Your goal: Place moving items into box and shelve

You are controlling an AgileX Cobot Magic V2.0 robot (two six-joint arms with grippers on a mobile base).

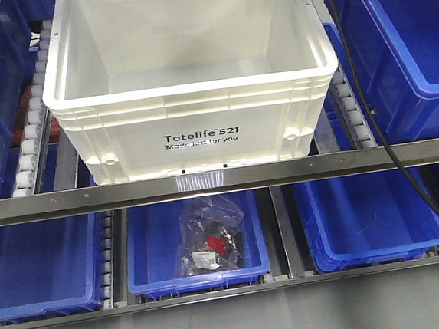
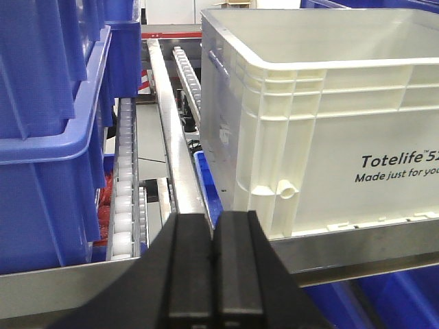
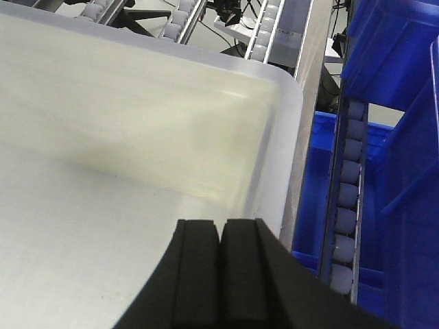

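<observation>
Large white ribbed plastic crate point(image 1: 193, 128): on roller shelf lane, long axis across the lane, interior apparently empty; no beige lumps visible. Right gripper point(image 3: 221, 274): jaws pressed together, empty, above crate's right rim, nearer. Left gripper point(image 2: 214, 274): likewise closed, empty, crate ahead-right.
</observation>
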